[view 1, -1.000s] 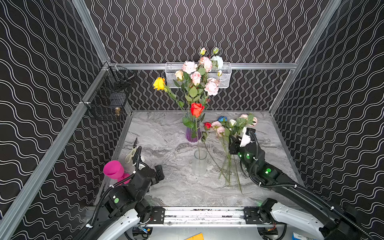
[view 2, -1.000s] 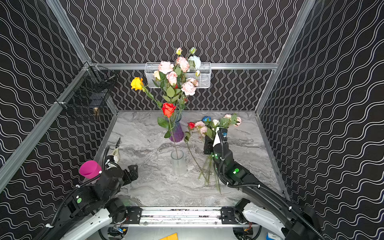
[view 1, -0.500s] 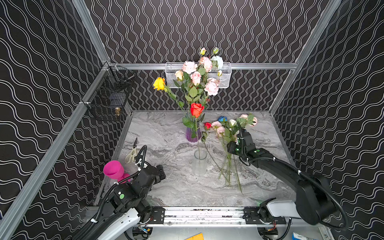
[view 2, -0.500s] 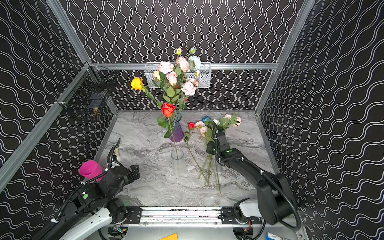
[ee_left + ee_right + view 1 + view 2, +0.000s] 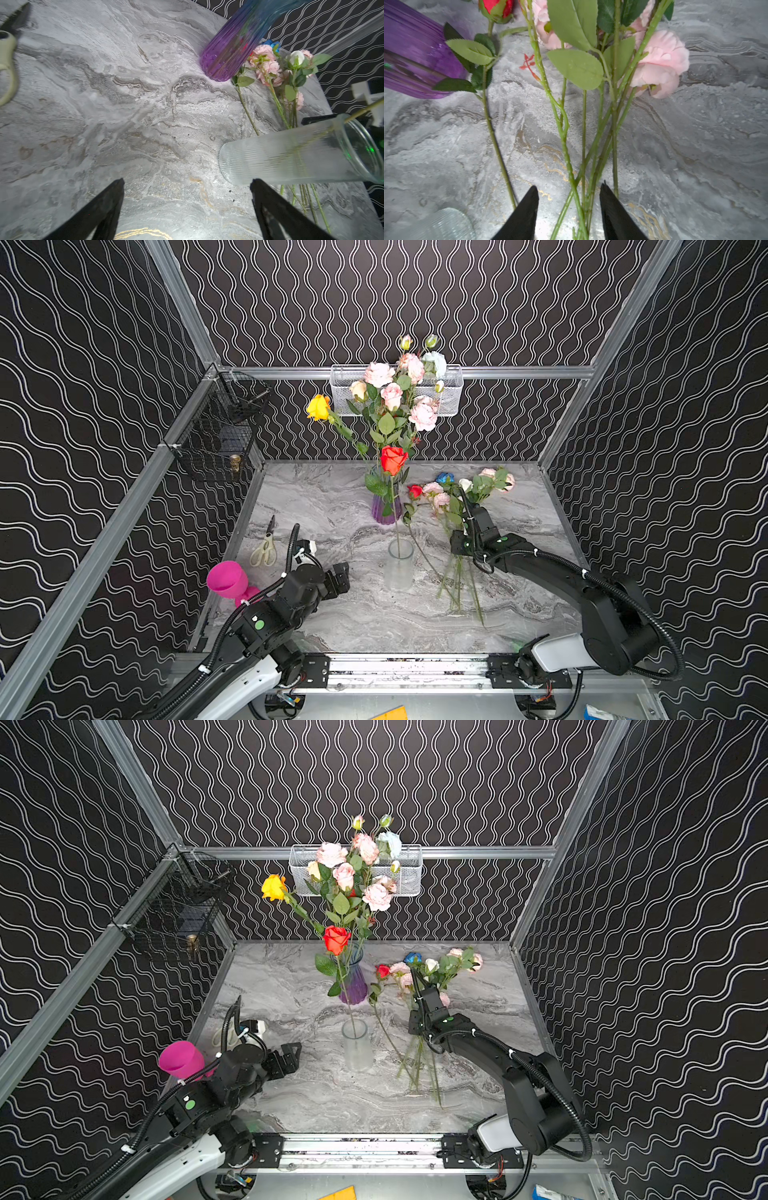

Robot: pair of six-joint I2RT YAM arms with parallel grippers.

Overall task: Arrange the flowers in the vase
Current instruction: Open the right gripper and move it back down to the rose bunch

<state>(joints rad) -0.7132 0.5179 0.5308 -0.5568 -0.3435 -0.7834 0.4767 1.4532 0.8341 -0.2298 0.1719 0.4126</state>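
Observation:
A purple vase (image 5: 386, 510) (image 5: 353, 988) at mid-table holds several flowers (image 5: 392, 406), pink, white and yellow. In front of it a clear ribbed vase (image 5: 400, 566) (image 5: 286, 153) holds one red rose (image 5: 392, 459). More flowers (image 5: 453, 499) (image 5: 419, 973) lie on the table to the right, heads toward the back wall. My right gripper (image 5: 458, 545) (image 5: 569, 186) stands open low over their stems (image 5: 564, 133), several of which run between its fingers. My left gripper (image 5: 338, 578) (image 5: 188, 180) is wide open and empty, left of the clear vase.
Scissors (image 5: 264, 549) and a pink cup (image 5: 227, 580) lie near the table's left edge. A white mesh basket (image 5: 451, 389) hangs on the back wall and a black wire basket (image 5: 220, 435) on the left wall.
My right gripper has dropped from high above the loose flowers to low over their stems. The left arm has edged a little toward the clear vase.

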